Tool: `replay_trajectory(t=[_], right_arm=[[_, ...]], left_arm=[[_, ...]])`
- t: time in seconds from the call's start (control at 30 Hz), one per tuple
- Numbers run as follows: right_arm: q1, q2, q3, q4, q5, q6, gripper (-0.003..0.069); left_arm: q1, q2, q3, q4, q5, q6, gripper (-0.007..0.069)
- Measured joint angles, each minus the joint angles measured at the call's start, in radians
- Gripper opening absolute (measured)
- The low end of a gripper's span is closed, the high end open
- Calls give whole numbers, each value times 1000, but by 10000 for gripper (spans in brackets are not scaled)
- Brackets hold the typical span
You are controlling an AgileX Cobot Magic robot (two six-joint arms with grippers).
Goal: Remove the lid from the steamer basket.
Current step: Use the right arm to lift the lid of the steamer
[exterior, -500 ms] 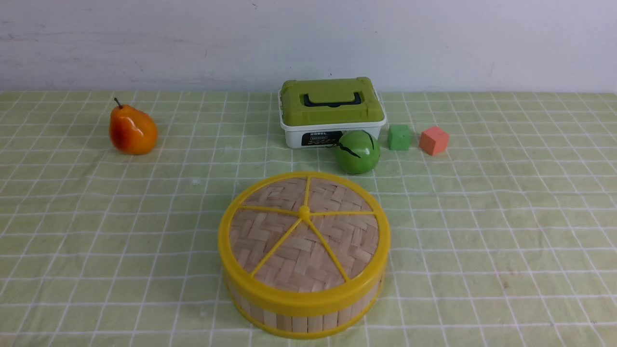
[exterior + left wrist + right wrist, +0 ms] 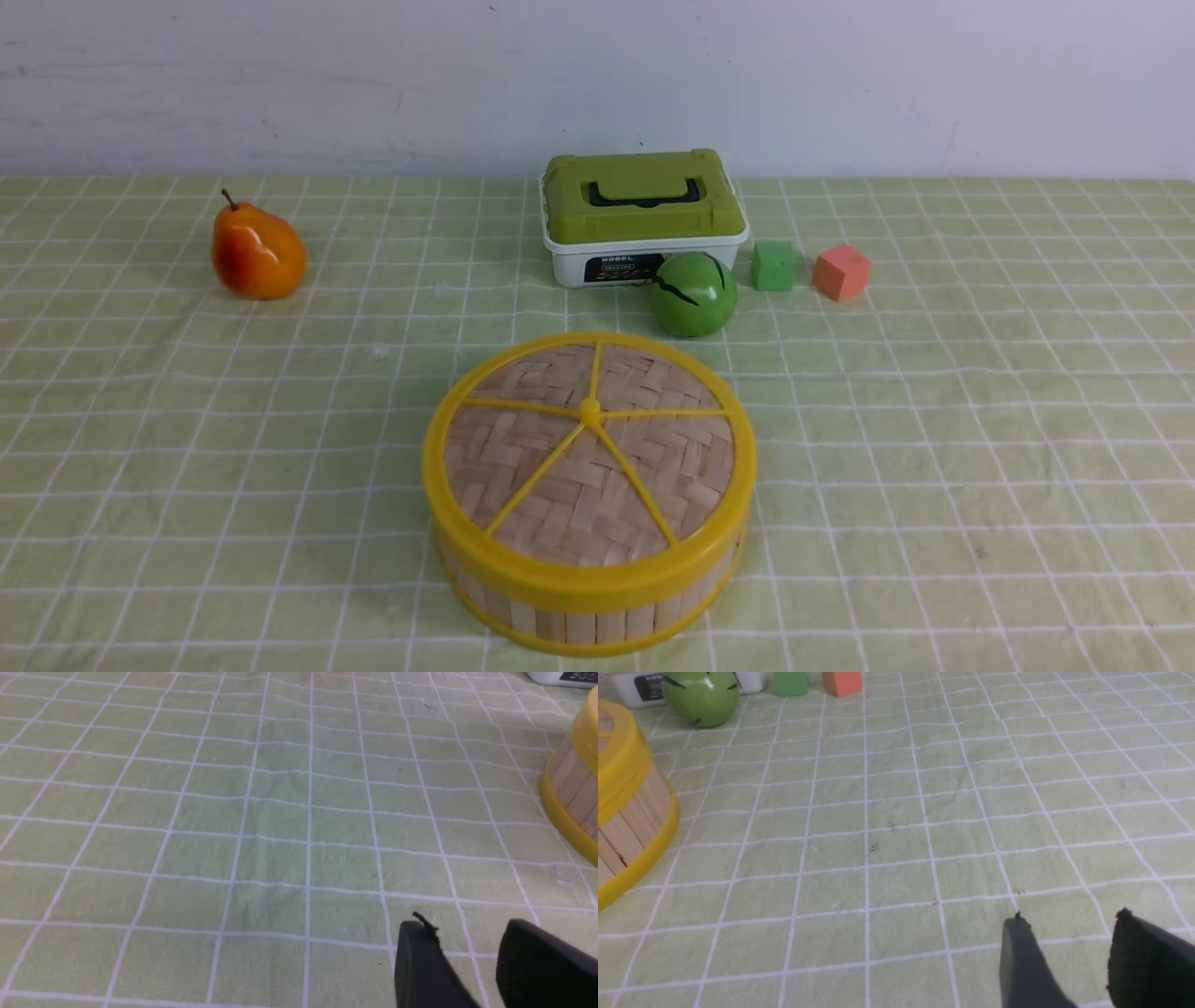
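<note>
The lid [image 2: 588, 448], a woven bamboo disc with a yellow rim, spokes and centre knob, sits closed on the steamer basket [image 2: 588, 621] at the front centre of the table. Neither gripper shows in the front view. In the left wrist view my left gripper [image 2: 465, 926] is open and empty over bare cloth, well apart from the basket [image 2: 572, 788]. In the right wrist view my right gripper [image 2: 1069, 917] is open and empty over the cloth, well apart from the basket [image 2: 630, 812] and the lid's rim [image 2: 616, 765].
An orange pear [image 2: 257, 252] lies at the back left. A white box with a green top [image 2: 642, 215] stands behind the basket, with a green round fruit [image 2: 693, 294] in front of it, and a green cube [image 2: 774, 266] and an orange cube [image 2: 840, 272] to its right.
</note>
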Motion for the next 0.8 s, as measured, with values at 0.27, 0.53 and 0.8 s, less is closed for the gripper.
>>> replay_trajectory(t=[0.27,0.53,0.8], right_arm=[[0,0,0,0,0,0,242],[0,0,0,-12,0,0,242],[0,0,0,-18,0,4,242]], left_arm=[[0,0,0,0,0,0,239],[0,0,0,0,0,0,239],[0,0,0,0,0,0,239]])
